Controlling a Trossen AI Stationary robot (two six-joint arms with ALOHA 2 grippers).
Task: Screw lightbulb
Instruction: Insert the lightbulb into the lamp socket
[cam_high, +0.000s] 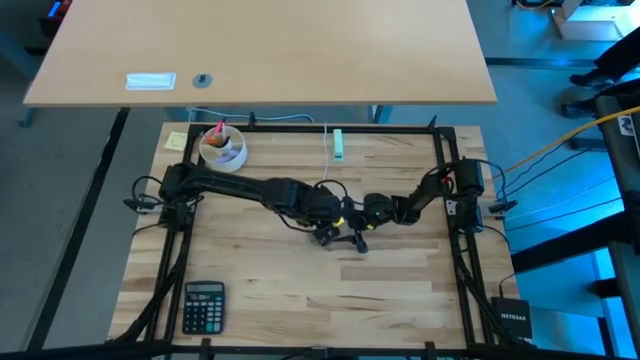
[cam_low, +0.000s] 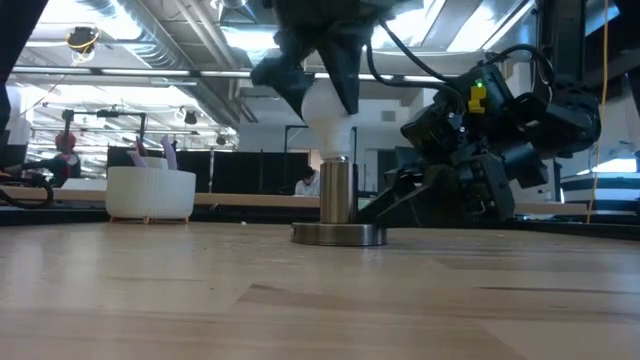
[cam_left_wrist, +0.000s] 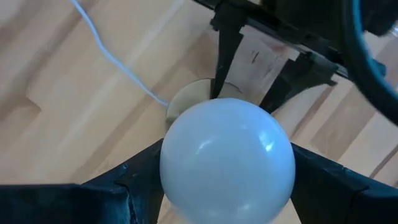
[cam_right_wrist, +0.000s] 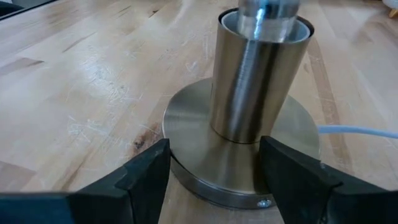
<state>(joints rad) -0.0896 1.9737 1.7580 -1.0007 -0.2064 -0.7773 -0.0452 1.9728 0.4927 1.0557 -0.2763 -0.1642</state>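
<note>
Your left gripper (cam_left_wrist: 227, 180) comes down from above near the middle of the counter (cam_high: 400, 290), and its fingers (cam_left_wrist: 134, 186) pinch the round glass of the lightbulb (cam_left_wrist: 227, 162) from both sides. In the low view you can see the lightbulb (cam_low: 328, 115) standing upright, its screw base sunk into the top of the metal socket (cam_low: 337, 190), which rises as a tube from a flat round base resting on the counter.

Your right gripper (cam_right_wrist: 214, 171) sits low at counter level, just beside the socket on the side toward the counter's right edge. Its fingers (cam_right_wrist: 146, 171) are spread to either side of the socket's base (cam_right_wrist: 199, 155), close against its rim; you cannot tell whether they actually press on it. A thin white cord (cam_left_wrist: 112, 56) runs from the socket toward the far edge.

Near the far left corner stands a white bowl (cam_high: 223, 150), and a calculator (cam_high: 204, 306) lies by the near left corner.
</note>
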